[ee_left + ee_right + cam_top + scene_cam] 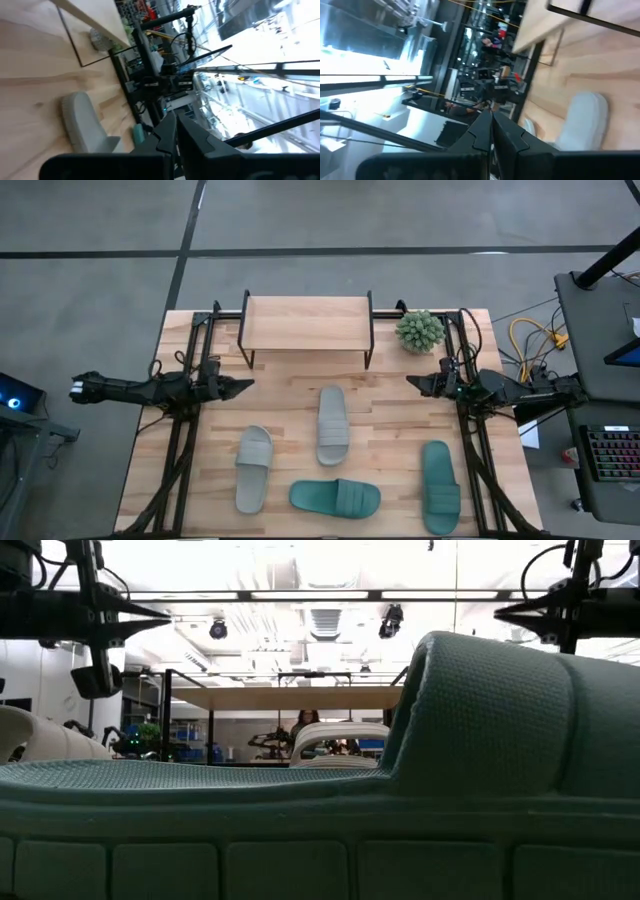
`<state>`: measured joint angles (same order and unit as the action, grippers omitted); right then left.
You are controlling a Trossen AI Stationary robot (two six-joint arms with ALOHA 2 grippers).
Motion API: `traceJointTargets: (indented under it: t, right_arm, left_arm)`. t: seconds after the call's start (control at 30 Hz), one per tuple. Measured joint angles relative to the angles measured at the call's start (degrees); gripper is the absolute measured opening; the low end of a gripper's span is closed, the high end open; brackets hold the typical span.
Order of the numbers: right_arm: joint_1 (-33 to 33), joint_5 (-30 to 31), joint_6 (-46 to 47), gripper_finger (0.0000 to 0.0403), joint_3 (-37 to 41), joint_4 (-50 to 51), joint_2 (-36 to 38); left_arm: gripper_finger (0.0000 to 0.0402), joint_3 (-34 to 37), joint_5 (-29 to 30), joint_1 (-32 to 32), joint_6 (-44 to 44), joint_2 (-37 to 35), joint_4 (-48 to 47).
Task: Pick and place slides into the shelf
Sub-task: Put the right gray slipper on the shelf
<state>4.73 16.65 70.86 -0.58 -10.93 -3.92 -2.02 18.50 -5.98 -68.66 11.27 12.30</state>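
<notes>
My wooden table (200, 470) carries the shelf (305, 322), a small potted plant (419, 330), two pale slides (253, 468) (333, 424) and two teal slides (335, 498) (439, 487).

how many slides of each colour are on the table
pale grey-white foam slides: 2
teal green foam slides: 2
total: 4, all lying on the wooden tabletop, none on the small wooden shelf
</notes>
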Motion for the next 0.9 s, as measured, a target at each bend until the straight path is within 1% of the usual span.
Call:
traceJointTargets:
  t: [0.27, 0.37, 0.53, 0.67, 0.77, 0.9]
  right_arm:
    - [0.0, 0.4, -5.0, 0.0009, 0.0, -8.6, 0.0]
    - [0.0, 0.5, -5.9, 0.0009, 0.0, -10.6, 0.0]
    - [0.0, 0.5, -9.2, 0.0009, -0.2, -15.0, 0.0]
    - [0.0, 0.5, -12.2, 0.0009, -3.4, -12.7, -0.4]
    - [0.0, 0.5, -13.8, 0.0009, -7.3, -7.7, -2.1]
    - [0.0, 0.4, -15.7, 0.0009, -13.4, -0.5, -6.2]
  left_arm:
    - [0.0000, 0.0, 0.0, 0.0, 2.9, 1.7, 8.4]
    - [0.0000, -0.3, 0.0, 0.0, 3.2, 3.4, 11.7]
    - [0.0000, -3.4, 0.0, 0.0, 4.8, 7.5, 13.1]
    - [0.0000, -7.1, -0.2, 0.0, 8.3, 11.1, 12.9]
    - [0.0000, -10.2, -0.7, 0.0, 11.3, 13.5, 13.0]
    - [0.0000, -13.9, -1.8, 0.0, 14.3, 15.8, 12.7]
